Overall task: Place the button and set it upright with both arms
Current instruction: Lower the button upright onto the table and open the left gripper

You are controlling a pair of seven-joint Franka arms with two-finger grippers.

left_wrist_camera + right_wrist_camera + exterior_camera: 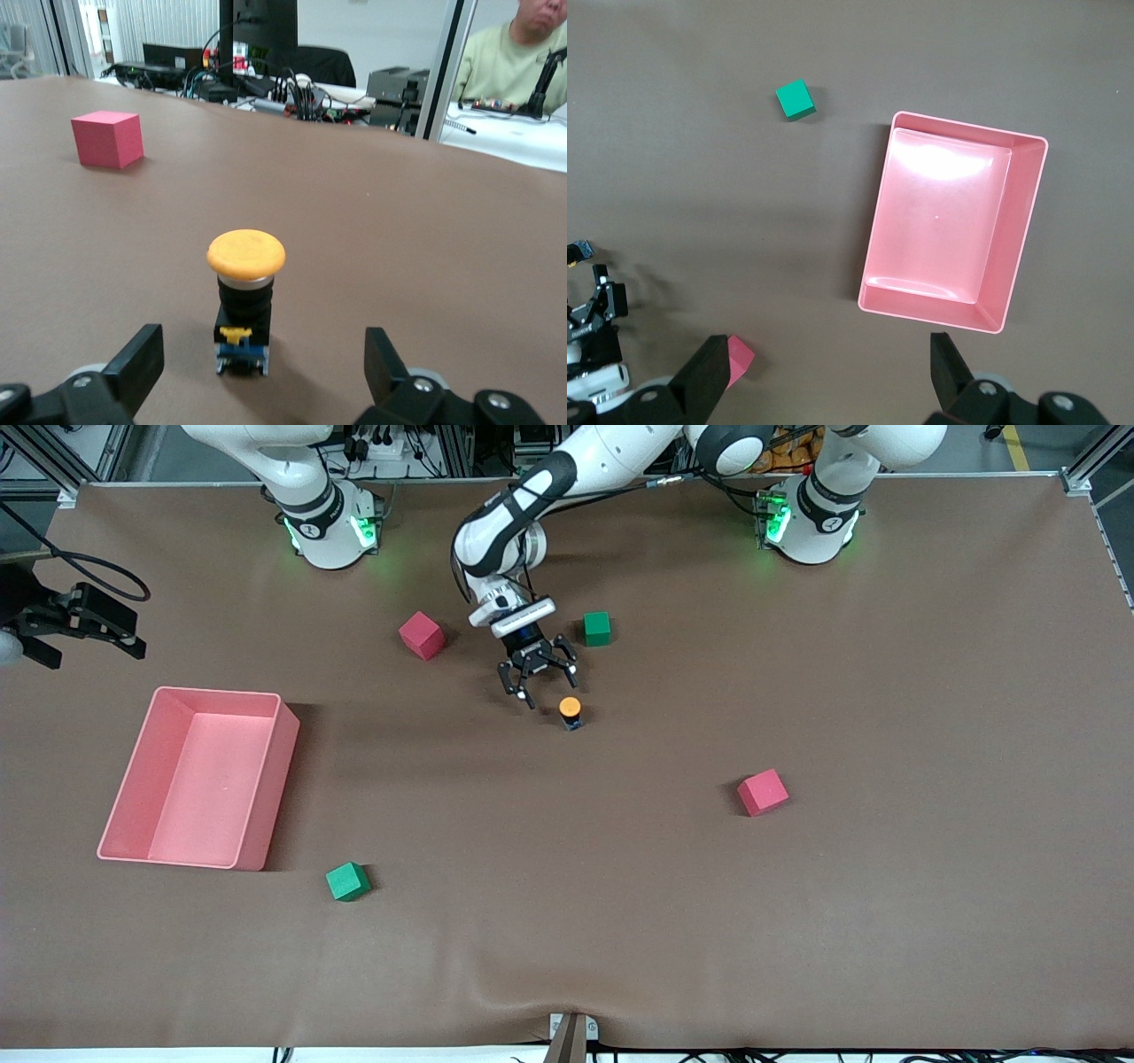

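Now, button: upright on table, mid-table, bare cloth all round; left gripper: wide open, just beside it; right gripper: spread wide, waiting at table edge near pink bin

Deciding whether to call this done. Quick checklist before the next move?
1. button upright, orange cap up, on the table: ok.
2. left gripper open, not touching the button: ok.
3. right gripper open, waiting high beside the pink bin, toward the right arm's end: ok.
4. Nearest green cube apart from the left gripper: ok.
5. Button steady on its base: cannot tell.
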